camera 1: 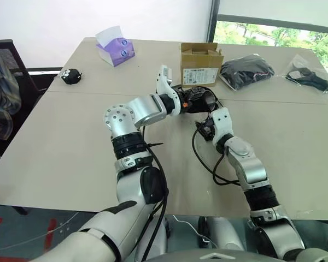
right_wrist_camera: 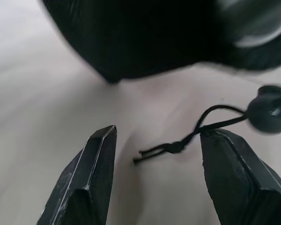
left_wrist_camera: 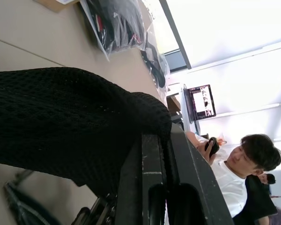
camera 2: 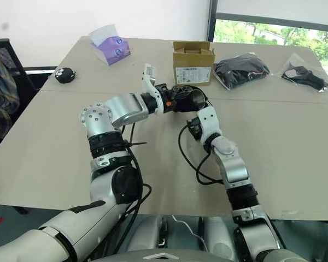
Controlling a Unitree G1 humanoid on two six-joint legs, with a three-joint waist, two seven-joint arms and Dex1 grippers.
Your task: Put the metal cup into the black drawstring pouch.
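So the big beige table (camera 1: 71, 153) is under everything, with both arms reaching out over its middle. The left gripper (camera 1: 199, 100) is pressed together on the black drawstring pouch (camera 1: 205, 100), holding it up off the table with the dark mouth of the bag facing out; in the left wrist view the knit fabric (left_wrist_camera: 75, 122) drapes right over the two closed fingers (left_wrist_camera: 152, 187). The right gripper (right_wrist_camera: 157, 145) sits just below and beside the pouch, its fingers spread apart with nothing between them, and the pouch's thin cord (right_wrist_camera: 196, 133) and round toggle (right_wrist_camera: 267, 115) dangle right in front of the gap. I honestly can't make out the metal cup; there's a pale shiny blur at the pouch's edge in the right wrist view, but I can't tell if that's it. Past the left gripper stands a small cardboard box (camera 1: 200, 63), and beyond that, off to its right, a black fabric bundle in clear plastic (camera 1: 246, 72) and another plastic bag with something dark in it (camera 1: 311, 79). Well off to the left gripper's other side are a purple tissue box (camera 1: 115, 48) and a small round black toy (camera 1: 71, 76). A person in a white shirt (left_wrist_camera: 234, 180) sits in the background of the left wrist view.
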